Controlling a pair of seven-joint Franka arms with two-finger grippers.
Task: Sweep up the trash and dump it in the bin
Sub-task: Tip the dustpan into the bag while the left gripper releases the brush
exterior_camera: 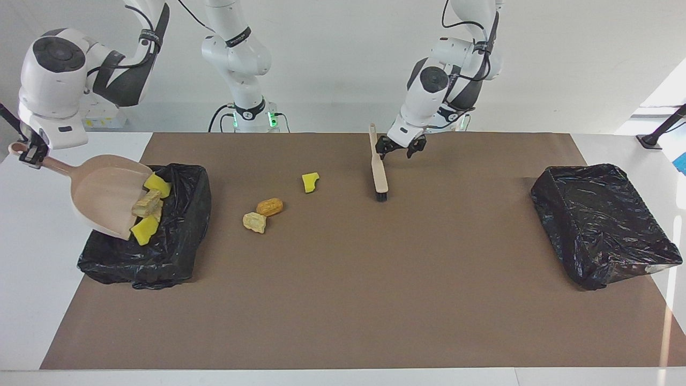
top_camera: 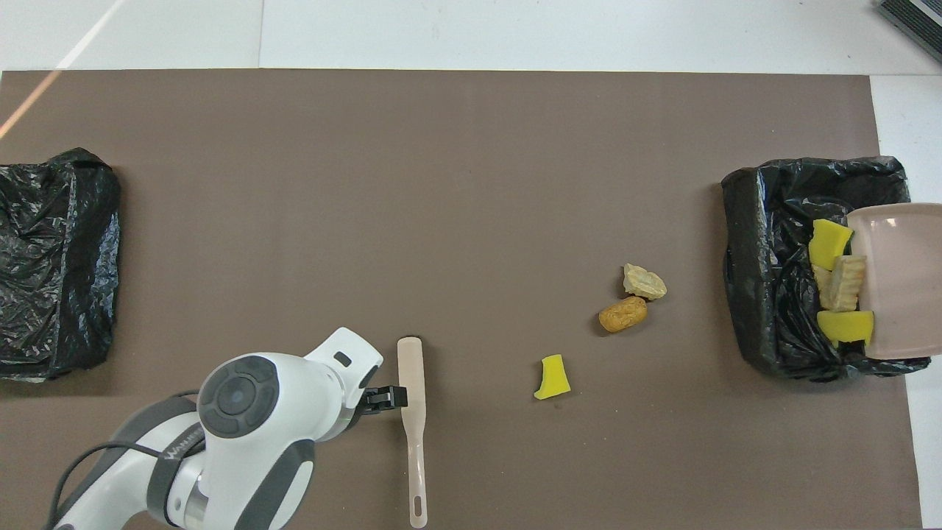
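My right gripper (exterior_camera: 25,153) is shut on the handle of the beige dustpan (exterior_camera: 102,187), which tilts steeply over the black-lined bin (exterior_camera: 171,252) at the right arm's end. Two yellow sponge chunks (exterior_camera: 157,185) and beige pieces (exterior_camera: 146,203) of trash slide off its lip into the bin. On the mat lie a yellow chunk (exterior_camera: 310,182), an orange-brown lump (exterior_camera: 269,206) and a beige lump (exterior_camera: 254,221). My left gripper (exterior_camera: 399,153) is open, just beside the brush (exterior_camera: 378,169), which lies loose on the mat.
A second black-lined bin (exterior_camera: 605,225) stands at the left arm's end of the table. The brown mat (exterior_camera: 375,295) covers most of the table, with white tabletop (exterior_camera: 32,300) showing at both ends.
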